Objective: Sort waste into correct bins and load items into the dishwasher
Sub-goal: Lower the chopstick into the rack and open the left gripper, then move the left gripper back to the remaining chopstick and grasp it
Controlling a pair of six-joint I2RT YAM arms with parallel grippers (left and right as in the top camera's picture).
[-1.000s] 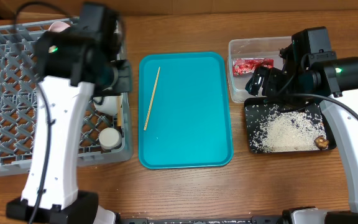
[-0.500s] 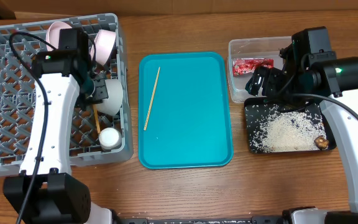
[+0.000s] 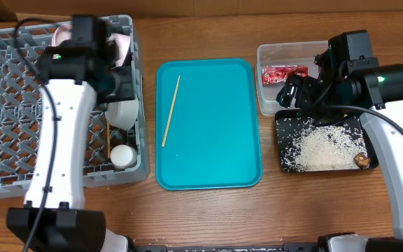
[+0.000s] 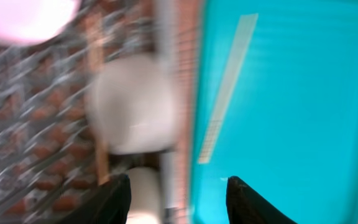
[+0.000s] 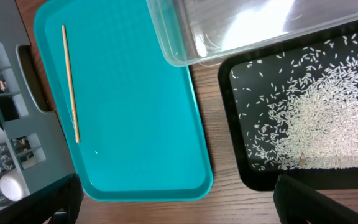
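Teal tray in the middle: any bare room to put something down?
Yes. The flat teal plastic tray is bare everywhere right of the thin wooden chopstick near its left edge. Crowded: the grey lattice dish rack's right side and the rice-strewn shallow black tray.

The rack (image 3: 5, 140) is sitting left on the counter (image 3: 208, 210); a chopstick (image 3: 171, 110) is lying on the large tray (image 3: 215, 126) beside it. Rightward, the tub (image 3: 271, 52) holding the wrapper (image 3: 284, 73) is sitting behind the shallow tray (image 3: 281, 143) carrying rice (image 3: 324, 148).

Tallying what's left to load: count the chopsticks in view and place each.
2. One chopstick lies on the teal tray; a second chopstick lies inside the grey dish rack by its right wall. The left arm covers part of the rack; others may be hidden.
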